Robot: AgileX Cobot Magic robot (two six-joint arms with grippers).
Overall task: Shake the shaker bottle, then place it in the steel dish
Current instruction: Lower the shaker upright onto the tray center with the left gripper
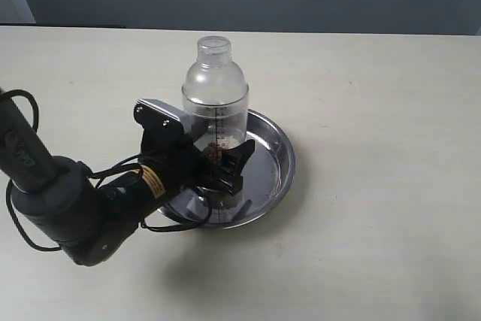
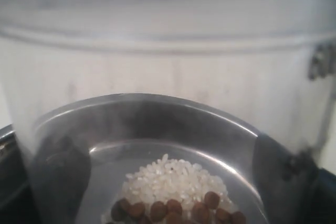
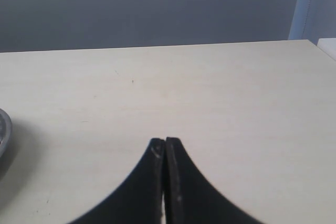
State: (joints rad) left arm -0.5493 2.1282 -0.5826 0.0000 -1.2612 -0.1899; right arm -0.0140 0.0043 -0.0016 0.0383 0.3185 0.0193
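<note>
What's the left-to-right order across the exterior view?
Left arm → bottle, standing in the dish → dish's right rim → bare table.

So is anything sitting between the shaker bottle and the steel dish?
Nothing visible. The clear plastic shaker bottle is already upright inside the round shiny steel dish, with the left hand around its base.
</note>
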